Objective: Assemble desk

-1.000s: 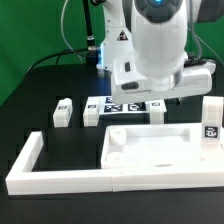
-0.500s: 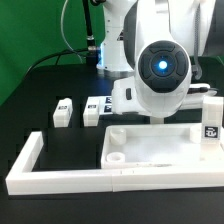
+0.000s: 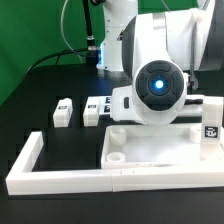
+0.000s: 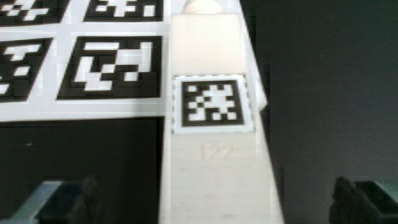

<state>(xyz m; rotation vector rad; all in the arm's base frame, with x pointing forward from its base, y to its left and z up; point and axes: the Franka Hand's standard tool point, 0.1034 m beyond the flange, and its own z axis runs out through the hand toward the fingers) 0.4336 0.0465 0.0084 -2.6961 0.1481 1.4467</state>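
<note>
The white desk top point(image 3: 150, 150), a tray with a raised rim, lies inside the border frame. Two tagged white legs point(image 3: 63, 113) point(image 3: 90, 112) lie at its back left, and a third leg point(image 3: 211, 119) stands upright at the exterior view's right. In the wrist view a fourth tagged leg point(image 4: 214, 110) lies on the black table beside the marker board point(image 4: 89, 50). My gripper point(image 4: 210, 205) is open and straddles this leg, with dark fingertips point(image 4: 50, 200) on either side and a gap on each side. In the exterior view the arm's body point(image 3: 155, 85) hides the gripper and this leg.
Long white bars form an L-shaped border frame point(image 3: 50, 172) along the front and the exterior view's left. The marker board point(image 3: 104, 104) lies behind the desk top. Cables and a post stand at the back.
The arm's hand has turned and moved down. It now covers more of the desk top's back edge.
</note>
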